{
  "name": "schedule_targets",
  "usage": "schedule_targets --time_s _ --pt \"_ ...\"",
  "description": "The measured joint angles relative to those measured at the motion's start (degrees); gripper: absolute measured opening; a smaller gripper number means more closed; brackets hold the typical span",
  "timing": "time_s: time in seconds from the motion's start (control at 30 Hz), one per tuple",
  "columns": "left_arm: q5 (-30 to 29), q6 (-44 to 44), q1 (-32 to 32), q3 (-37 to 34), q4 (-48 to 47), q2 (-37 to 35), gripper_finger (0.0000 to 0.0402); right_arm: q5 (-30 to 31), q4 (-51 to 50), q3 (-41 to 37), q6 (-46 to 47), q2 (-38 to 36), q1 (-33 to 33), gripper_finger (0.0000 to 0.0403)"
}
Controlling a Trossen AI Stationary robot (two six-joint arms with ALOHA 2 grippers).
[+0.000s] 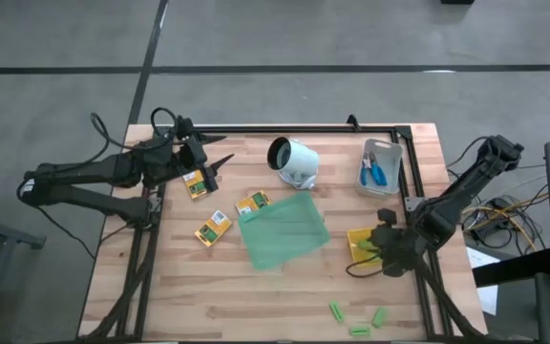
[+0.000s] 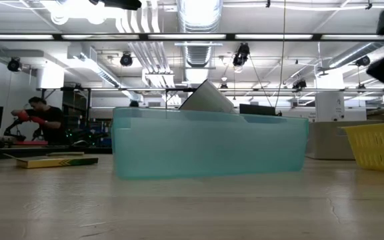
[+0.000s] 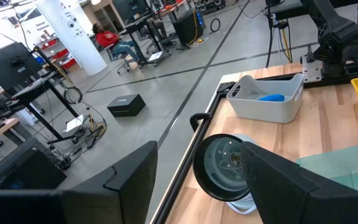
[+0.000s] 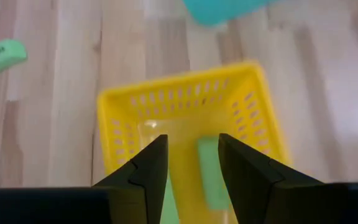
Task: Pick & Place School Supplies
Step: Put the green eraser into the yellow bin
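My left gripper (image 1: 220,164) hovers open near the table's far left, beside a yellow-and-green packet (image 1: 196,183); its wrist view shows nothing between the fingers. Two more packets (image 1: 213,228) (image 1: 252,204) lie flat near the translucent green tray (image 1: 285,229). My right gripper (image 4: 191,168) hangs open over the yellow tray (image 4: 123,106), which holds two light-green blocks (image 4: 211,171). Three green blocks (image 1: 335,309) (image 1: 359,318) (image 1: 379,315) lie near the near edge. A blue-handled tool sits in a grey bin (image 1: 366,182).
A white dome-shaped device (image 1: 294,161) stands at the far middle, behind the green tray (image 2: 209,143). A black frame runs along the table's far edge and right side. Bare wood lies along the near left. People work in the room beyond.
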Motion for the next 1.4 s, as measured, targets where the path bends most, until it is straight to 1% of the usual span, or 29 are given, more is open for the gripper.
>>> schedule_targets --time_s 0.2,0.33,0.43,0.57,0.73,0.9,1.0,1.13,1.27,1.4 --pt "0.0 0.0 0.0 0.0 0.0 0.0 0.0236 0.5 -2.9 7.6 -7.2 0.0 0.0 0.0133" --pt "0.0 0.0 0.0 0.0 0.0 0.0 0.0236 -2.7 -2.1 11.0 -13.0 0.0 0.9 0.0134" --pt "0.0 0.0 0.0 0.0 0.0 0.0 0.0236 -4.2 0.1 11.6 -18.4 0.0 2.9 0.0133" --pt "0.0 0.0 0.0 0.0 0.0 0.0 0.0236 -3.4 5.5 11.4 -23.3 0.1 7.4 0.0133" --pt "0.0 0.0 0.0 0.0 0.0 0.0 0.0236 0.9 11.3 10.0 -26.3 1.3 13.0 0.0134" --pt "0.0 0.0 0.0 0.0 0.0 0.0 0.0236 0.6 18.0 7.4 -26.0 5.0 17.8 0.0133" --pt "0.0 0.0 0.0 0.0 0.0 0.0 0.0236 0.6 21.4 5.9 -25.7 7.8 20.2 0.0141" --pt "0.0 0.0 0.0 0.0 0.0 0.0 0.0236 0.6 28.9 3.8 -28.7 11.5 22.8 0.0154" --pt "0.0 0.0 0.0 0.0 0.0 0.0 0.0236 -0.1 35.7 2.1 -31.1 15.4 24.1 0.0159" --pt "0.0 0.0 0.0 0.0 0.0 0.0 0.0236 -2.7 42.3 0.4 -31.1 18.7 24.1 0.016"
